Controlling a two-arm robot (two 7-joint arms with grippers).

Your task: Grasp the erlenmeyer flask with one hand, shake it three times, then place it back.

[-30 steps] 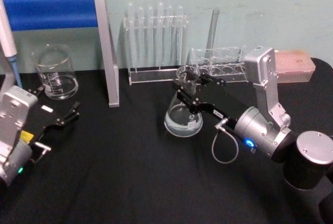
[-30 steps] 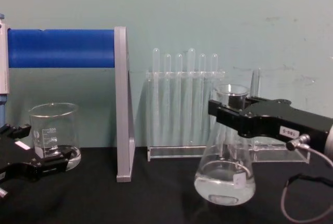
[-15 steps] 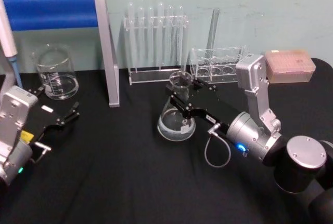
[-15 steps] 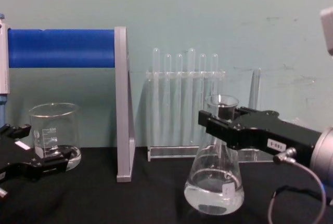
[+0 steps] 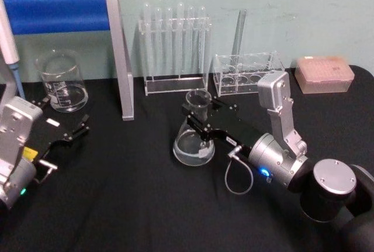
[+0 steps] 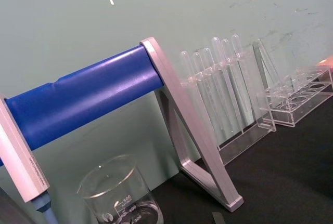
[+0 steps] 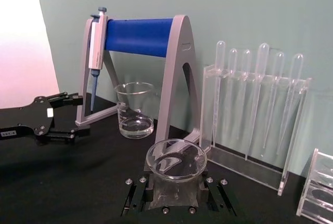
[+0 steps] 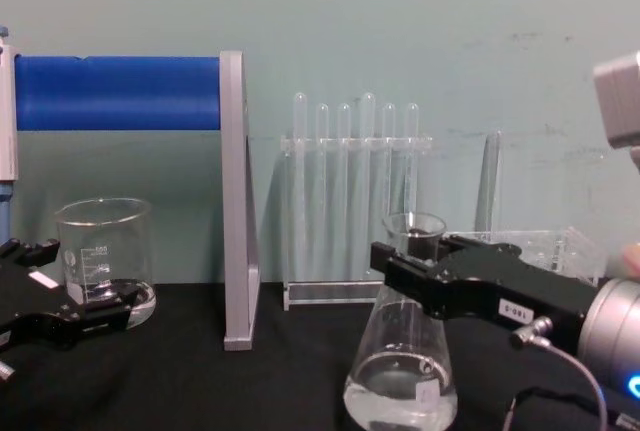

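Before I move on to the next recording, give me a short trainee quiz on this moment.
1. True or false: the right claw is shut on the neck of the erlenmeyer flask.
2. How is the left claw placed? A. Open near the beaker, holding nothing. B. Shut on a test tube. C. Under the flask.
3. Fill in: the tall rack behind the flask holds ___ upright tubes.

Key: 1 true; 2 A; 3 six.
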